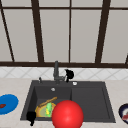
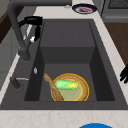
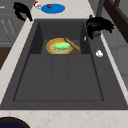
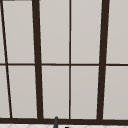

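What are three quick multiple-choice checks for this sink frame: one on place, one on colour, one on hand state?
1. Where does the yellow bowl lie?
A. In the deep basin of the sink
B. On the drainboard
C. On the counter

2. What colour is the plate on the counter left of the sink in the front view?
A. Red
B. Blue
C. White

3. Where is the right hand?
A. Inside the bowl
B. At the faucet, beside its lever
C. On the blue plate

Answers:
1 A: both side views show the bowl, with a green cob and a wooden utensil, on the basin floor.
2 B: the front view shows a blue disc there.
3 B: the front and right side views show the right hand next to the faucet.
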`<state>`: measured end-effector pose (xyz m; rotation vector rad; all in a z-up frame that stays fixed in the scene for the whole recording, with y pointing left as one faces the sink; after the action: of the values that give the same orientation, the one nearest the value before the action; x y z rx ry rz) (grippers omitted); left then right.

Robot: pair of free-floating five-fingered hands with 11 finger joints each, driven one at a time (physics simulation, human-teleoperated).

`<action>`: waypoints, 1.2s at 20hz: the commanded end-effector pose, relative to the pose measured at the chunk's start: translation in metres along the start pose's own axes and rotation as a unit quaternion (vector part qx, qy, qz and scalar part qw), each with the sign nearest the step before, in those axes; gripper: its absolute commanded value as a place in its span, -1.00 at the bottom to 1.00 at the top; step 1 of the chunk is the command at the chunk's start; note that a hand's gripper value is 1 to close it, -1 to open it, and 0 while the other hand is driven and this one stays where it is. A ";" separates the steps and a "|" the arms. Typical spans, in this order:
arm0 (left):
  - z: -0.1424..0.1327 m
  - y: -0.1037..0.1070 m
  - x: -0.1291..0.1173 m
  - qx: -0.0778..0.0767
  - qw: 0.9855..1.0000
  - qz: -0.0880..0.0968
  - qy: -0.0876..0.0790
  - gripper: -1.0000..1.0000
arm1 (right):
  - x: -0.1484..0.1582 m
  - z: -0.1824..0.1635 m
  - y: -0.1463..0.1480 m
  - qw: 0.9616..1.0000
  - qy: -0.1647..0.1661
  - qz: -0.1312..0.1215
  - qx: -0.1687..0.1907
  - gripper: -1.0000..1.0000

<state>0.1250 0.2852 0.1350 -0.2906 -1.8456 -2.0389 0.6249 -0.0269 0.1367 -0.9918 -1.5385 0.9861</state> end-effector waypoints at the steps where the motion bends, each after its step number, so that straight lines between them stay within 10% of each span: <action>1: 0.000 0.000 0.000 0.000 1.000 0.000 0.000 0.00 | -0.004 -0.002 -0.022 1.000 0.008 0.005 0.028 -1.00; 13: 0.000 0.000 0.000 0.000 1.000 0.000 0.000 0.00 | -0.021 0.049 -0.063 0.996 0.021 0.004 0.081 -1.00; 24: 0.000 0.000 0.000 0.000 1.000 0.000 0.000 0.00 | -0.027 0.095 -0.066 0.980 0.053 0.023 0.191 -1.00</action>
<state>0.1250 0.2852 0.1350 -0.2906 -1.8456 -2.0389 0.5412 -0.0819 0.1804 -0.8201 -1.2957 1.1232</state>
